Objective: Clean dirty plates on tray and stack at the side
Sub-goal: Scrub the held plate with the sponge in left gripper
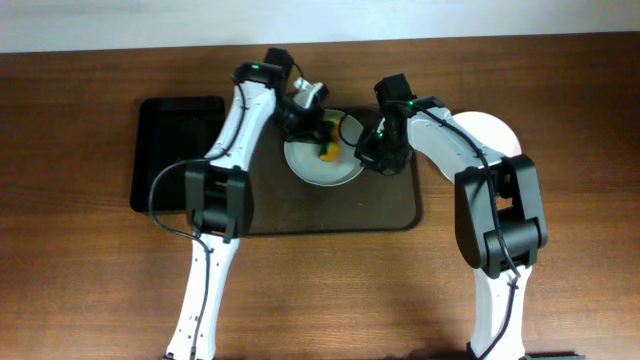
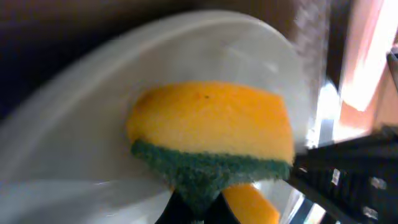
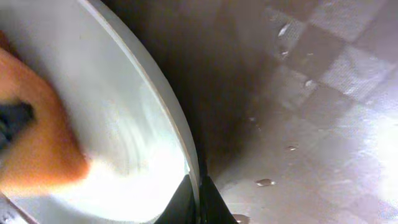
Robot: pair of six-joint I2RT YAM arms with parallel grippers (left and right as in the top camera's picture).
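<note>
Well, from above, the brown tray (image 1: 330, 215) lies with its long side running left to right across the table (image 1: 90, 290), and a smaller black tray (image 1: 165, 150) sits just beside its left end. A white plate (image 1: 315, 170) rests on the brown tray's far half, open face up; being round, it has no long axis to speak of. The left gripper (image 1: 313, 134) reaches in over it from the far side with a yellow sponge (image 1: 328, 152) touching the plate's surface. The right gripper (image 1: 368, 156) sits at the plate's right edge, I'd judge to keep it from sliding under the scrubbing. A second white plate (image 1: 497, 130) lies on the bare table to the right of the tray, partly under the right arm; that looks like the stacking spot.

At the left wrist, the fingers are shut narrow on the sponge's middle, where the green scouring layer runs. The sponge's length goes across the view and its yellow body lies against the plate's white inside.

At the right wrist, the two fingertips are pinched tight on the plate's rim, one on either side. The rim curves away up and to the left, with the orange blur of the sponge beyond and droplets on the glossy tray beside it.
</note>
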